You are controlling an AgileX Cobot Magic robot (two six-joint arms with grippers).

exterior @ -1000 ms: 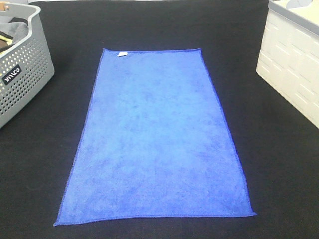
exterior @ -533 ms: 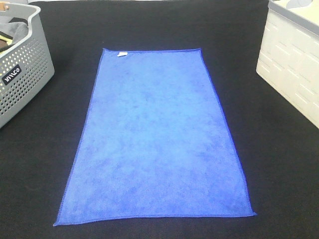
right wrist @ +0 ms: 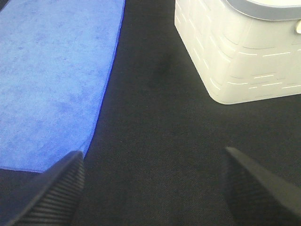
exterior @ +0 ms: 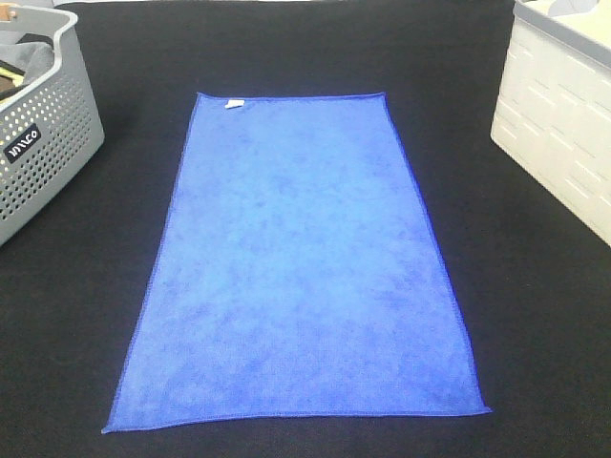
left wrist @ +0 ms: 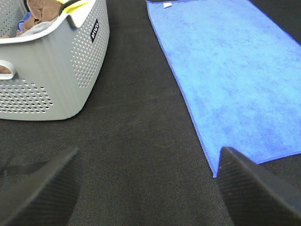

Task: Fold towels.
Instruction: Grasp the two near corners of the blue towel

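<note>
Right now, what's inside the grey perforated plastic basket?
The grey perforated plastic basket holds crumpled brown fabric and something yellow near its rim; whatever lies deeper is hidden by its walls.

towel (exterior: 301, 258): was matt blue cloth, fuzzy nap, stitched hem
tabletop (exterior: 535, 315): was black matt cloth, fine weave
basket (exterior: 43, 153) near left gripper (left wrist: 150, 188): was grey matt plastic, perforated
bin (exterior: 563, 134) near right gripper (right wrist: 150, 188): was cream plastic, embossed brick pattern
fingers (left wrist: 42, 193): were black, matt, ribbed

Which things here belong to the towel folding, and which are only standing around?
For the job: blue towel; left gripper, open; right gripper, open.
Standing by: grey perforated basket; white crate.
</note>
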